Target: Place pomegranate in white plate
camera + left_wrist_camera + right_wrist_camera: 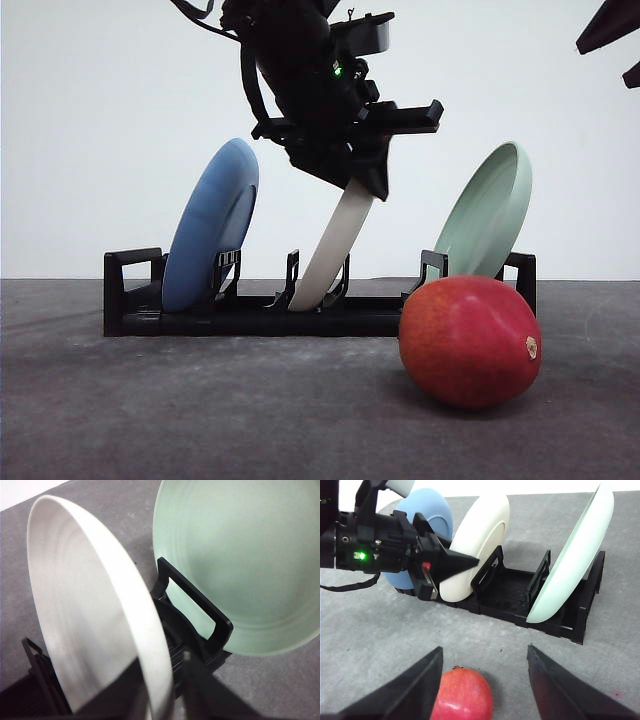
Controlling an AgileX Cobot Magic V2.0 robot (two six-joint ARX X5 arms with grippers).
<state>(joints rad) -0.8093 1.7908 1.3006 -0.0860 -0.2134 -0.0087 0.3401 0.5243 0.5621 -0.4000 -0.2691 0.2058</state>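
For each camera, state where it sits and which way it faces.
Front view: low at table level, facing forward at the black rack; the left claw grips the white plate.
Left wrist view: on the left arm, looking along the white plate's rim toward the green plate.
Right wrist view: above the pomegranate, right claw open, facing the rack.
All views share the white plate.

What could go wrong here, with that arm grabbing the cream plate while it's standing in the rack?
The left gripper pinches only the top rim of the white plate, so it could slip or drag the black rack as it lifts. The green plate leans close by and might get knocked. The pomegranate is round and could roll when the open right gripper closes.
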